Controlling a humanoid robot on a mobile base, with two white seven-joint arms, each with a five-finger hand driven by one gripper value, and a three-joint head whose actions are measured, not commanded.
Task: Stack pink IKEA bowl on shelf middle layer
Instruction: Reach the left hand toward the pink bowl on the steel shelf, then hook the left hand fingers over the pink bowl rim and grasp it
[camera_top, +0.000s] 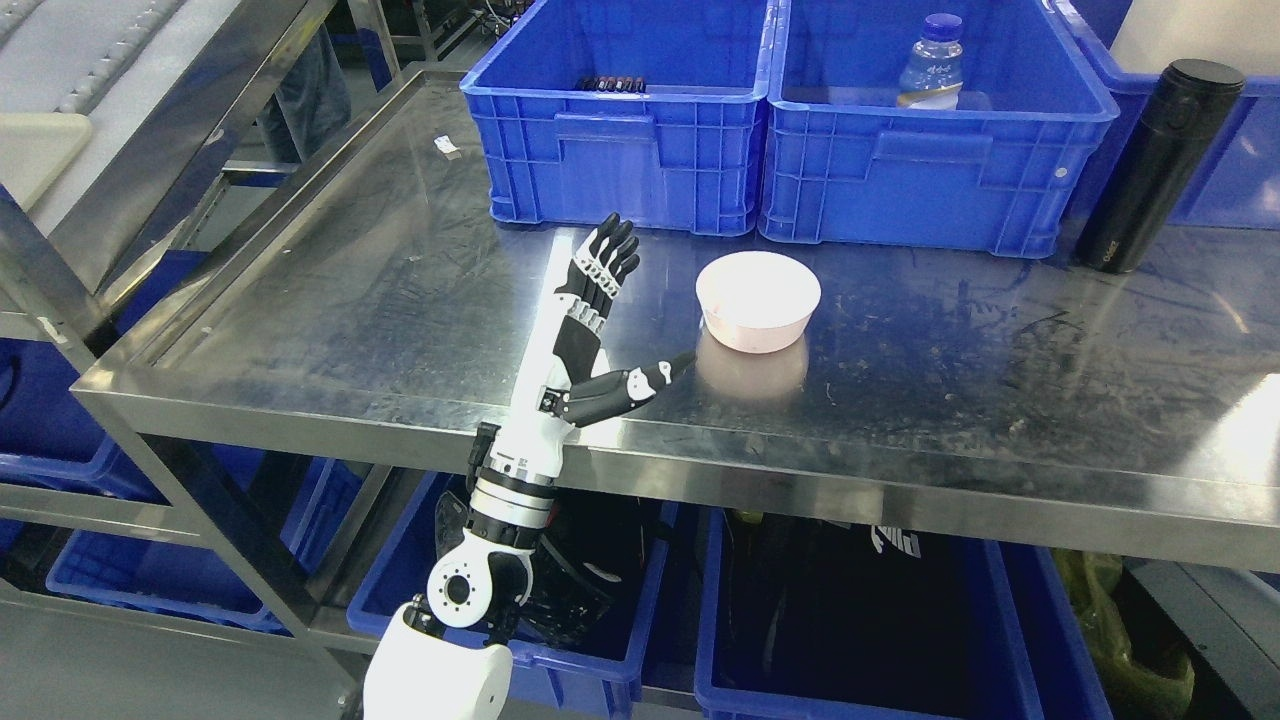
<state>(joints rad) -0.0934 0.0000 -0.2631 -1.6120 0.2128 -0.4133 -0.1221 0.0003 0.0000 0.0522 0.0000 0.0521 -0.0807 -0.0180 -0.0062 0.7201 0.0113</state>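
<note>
No text, brand, number or sign is legible in the head view. The clear plastic water bottle with a blue cap (930, 62) carries a label, but its print is too small to read. The tall black cylindrical flask (1158, 165) bears a small light marking near its base, too blurred to read.
</note>
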